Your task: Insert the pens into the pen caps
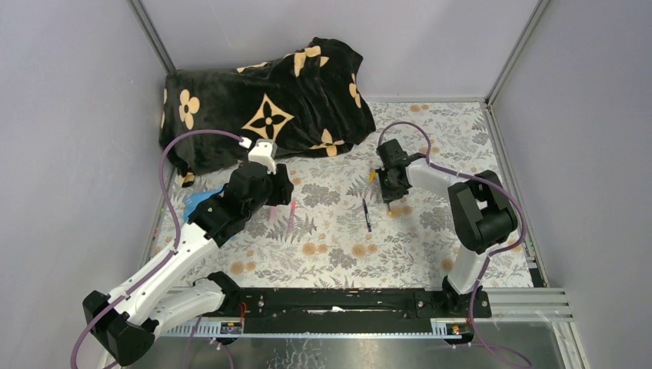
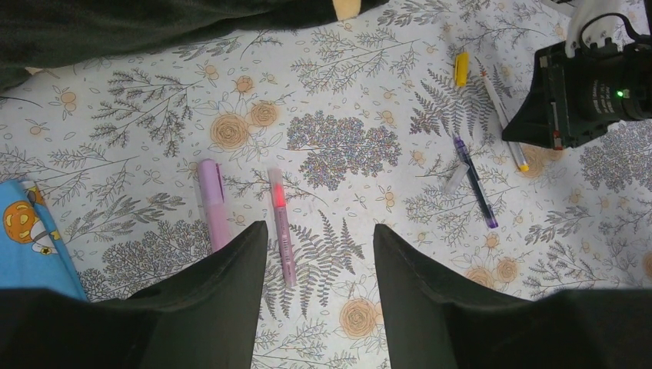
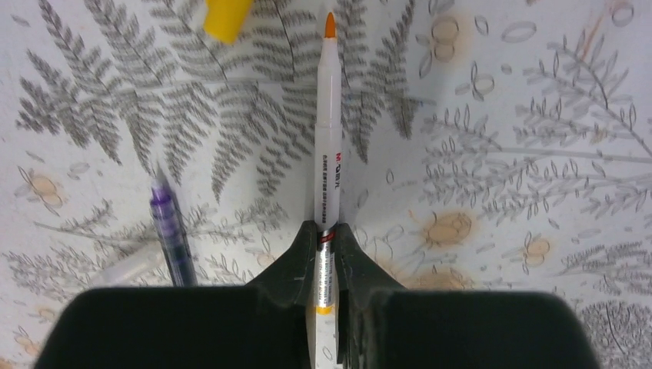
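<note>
Right gripper (image 3: 327, 254) clamped white pen (image 3: 328, 138), yellow cap (image 3: 227, 17) lay near its tip, left gripper (image 2: 319, 238) fingers apart above pink pen (image 2: 281, 227).

top external: high, over whole table (image 1: 430, 231) | wrists: close, facing down | both share white pen (image 2: 498, 110), purple pen (image 2: 474, 181)

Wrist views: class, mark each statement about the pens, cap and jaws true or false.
1. The right jaws are shut on the white pen. True.
2. The yellow cap sits on the white pen's tip. False: it lies on the table beside the bare orange tip.
3. The left jaws are open and hold nothing. True.
4. The pink pen is held in the right jaws. False: it lies on the table under the left jaws.
</note>
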Available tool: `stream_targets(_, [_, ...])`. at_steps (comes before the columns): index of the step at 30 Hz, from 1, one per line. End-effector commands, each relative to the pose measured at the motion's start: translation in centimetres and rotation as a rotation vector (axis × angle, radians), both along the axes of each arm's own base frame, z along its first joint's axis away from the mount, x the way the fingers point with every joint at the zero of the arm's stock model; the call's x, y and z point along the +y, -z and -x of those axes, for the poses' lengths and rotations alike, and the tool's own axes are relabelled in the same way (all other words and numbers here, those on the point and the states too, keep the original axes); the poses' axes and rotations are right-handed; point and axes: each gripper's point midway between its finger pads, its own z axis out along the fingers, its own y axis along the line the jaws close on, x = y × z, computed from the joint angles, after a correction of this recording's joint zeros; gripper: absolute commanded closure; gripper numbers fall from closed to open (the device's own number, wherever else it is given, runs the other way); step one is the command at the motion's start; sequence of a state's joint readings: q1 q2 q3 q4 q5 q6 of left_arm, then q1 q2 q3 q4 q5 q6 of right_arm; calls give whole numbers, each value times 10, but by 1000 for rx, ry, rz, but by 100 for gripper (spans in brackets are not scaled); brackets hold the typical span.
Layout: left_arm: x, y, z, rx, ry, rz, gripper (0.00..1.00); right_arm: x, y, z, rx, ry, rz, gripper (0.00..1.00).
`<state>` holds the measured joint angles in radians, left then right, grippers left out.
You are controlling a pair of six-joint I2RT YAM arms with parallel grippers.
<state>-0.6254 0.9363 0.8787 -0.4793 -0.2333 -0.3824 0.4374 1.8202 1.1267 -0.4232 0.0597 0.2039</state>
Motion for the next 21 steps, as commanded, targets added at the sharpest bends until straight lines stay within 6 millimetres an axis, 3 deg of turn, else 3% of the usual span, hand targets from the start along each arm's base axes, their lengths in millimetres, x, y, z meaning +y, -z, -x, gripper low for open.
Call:
stream_targets(1, [1,-15,-5,-34,-17,21,41,-8,-30,2,-86,24,-22,96])
stream_targets(7, [-5,-27,-8,-54,-6,60,41,2,-79,10,-237,-1,-163,100])
stream_targets(17, [-47,-86,10,-206,208,332,34,85,-198,61,-471,-300,-809,100])
stream_targets(21, [-64,-110,20,-252,317,404,33,113,-237,83,-567,-375,-936,100])
